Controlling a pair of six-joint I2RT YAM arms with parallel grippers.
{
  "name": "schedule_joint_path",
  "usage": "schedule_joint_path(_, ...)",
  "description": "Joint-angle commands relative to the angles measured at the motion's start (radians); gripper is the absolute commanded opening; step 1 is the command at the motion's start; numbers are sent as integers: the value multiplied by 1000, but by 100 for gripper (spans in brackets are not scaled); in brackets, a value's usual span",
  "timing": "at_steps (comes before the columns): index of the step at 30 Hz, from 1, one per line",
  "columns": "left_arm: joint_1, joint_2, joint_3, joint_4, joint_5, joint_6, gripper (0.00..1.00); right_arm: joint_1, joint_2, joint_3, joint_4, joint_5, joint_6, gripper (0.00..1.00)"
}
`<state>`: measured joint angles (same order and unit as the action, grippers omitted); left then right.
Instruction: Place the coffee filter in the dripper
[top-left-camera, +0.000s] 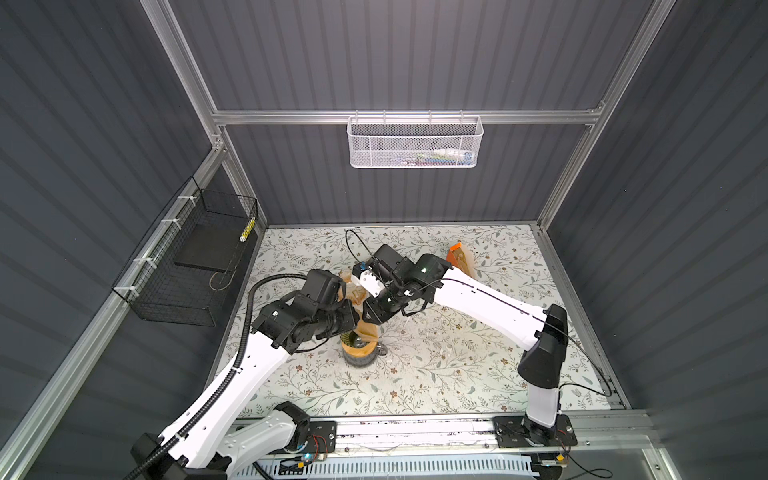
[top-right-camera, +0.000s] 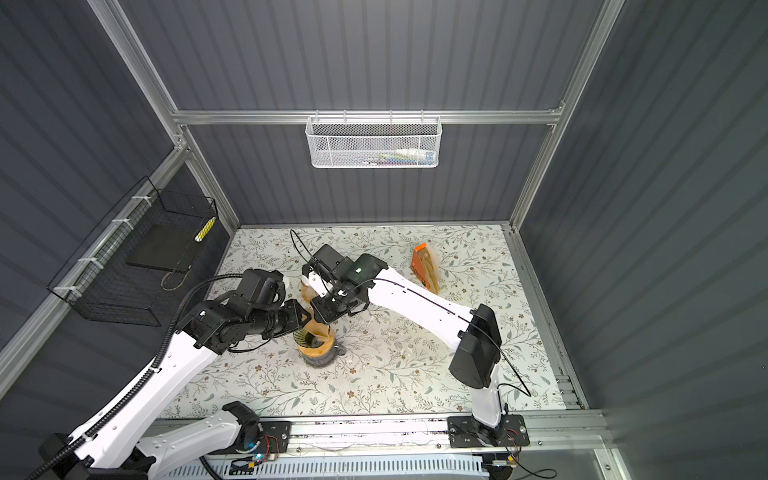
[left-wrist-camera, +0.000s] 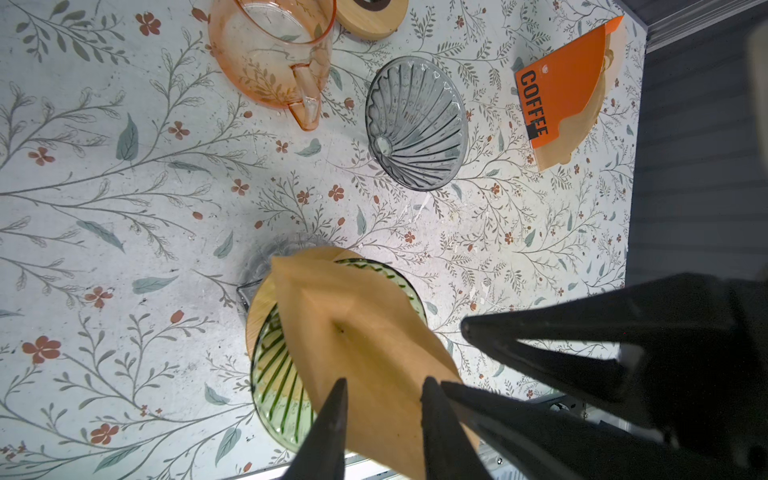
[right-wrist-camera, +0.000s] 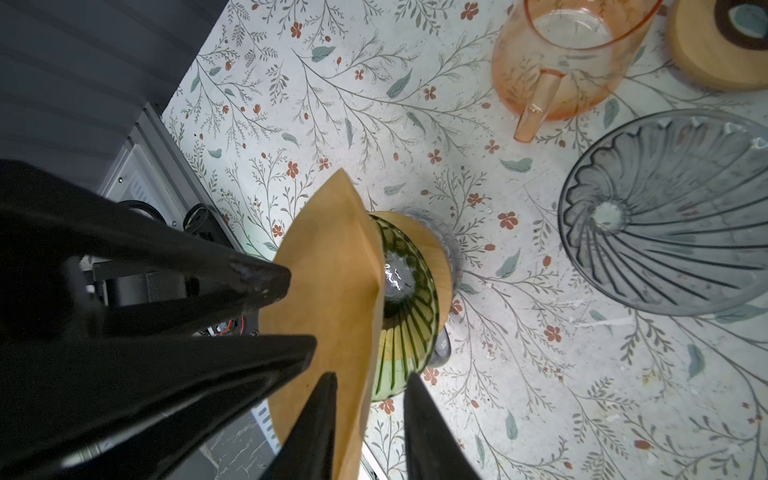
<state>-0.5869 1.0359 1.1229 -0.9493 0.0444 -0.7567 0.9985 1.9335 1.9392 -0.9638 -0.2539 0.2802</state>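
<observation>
— Tan folded paper coffee filter (left-wrist-camera: 353, 324): is it in the green ribbed glass dripper (left-wrist-camera: 274, 374) yet?

— Not seated, I'd say. Starting from the left: the left pincer (left-wrist-camera: 385, 380) has the paper's wide end filling the gap from one finger to the other, but it is part open, not clamped on it. The filter slants across the dripper's mouth, partly out over the rim, and bare ribbed wall shows beside it.

— Where does the dripper stand?

— On its wooden collar (left-wrist-camera: 255, 316), left of the middle of the flowered surface (top-left-camera: 415, 374).

— And the right side?

— The right pincer (right-wrist-camera: 370, 374) meets the same end of the paper from the opposite side. The paper lies along one finger and a gap shows at the other, so I cannot tell whether it bites.

— How does the paper look?

— Flattened, one crease down its length, tapering to a point at the far end, not opened into a cone. What is left, I judge: spread it, lower it into the glass, let go.
</observation>
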Motion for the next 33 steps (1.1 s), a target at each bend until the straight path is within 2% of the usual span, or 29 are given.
schedule_joint_path(1,-4,-13,-7,-20,-10,-12,32,2,11,21,-15,19,0,30)
schedule_joint_path(5,-4,-22,-12,-20,-14,-16,32,3,15,18,-15,15,3,26)
schedule_joint_path(12,-4,-25,1,-32,-20,-13,31,6,16,9,-3,10,23,9)
schedule_joint_path(16,-4,-33,-1,-46,-26,-10,31,14,10,-3,16,13,41,4)
schedule_joint_path(33,-4,-28,-11,-106,-9,12,25,51,-4,-54,71,118,118,1)
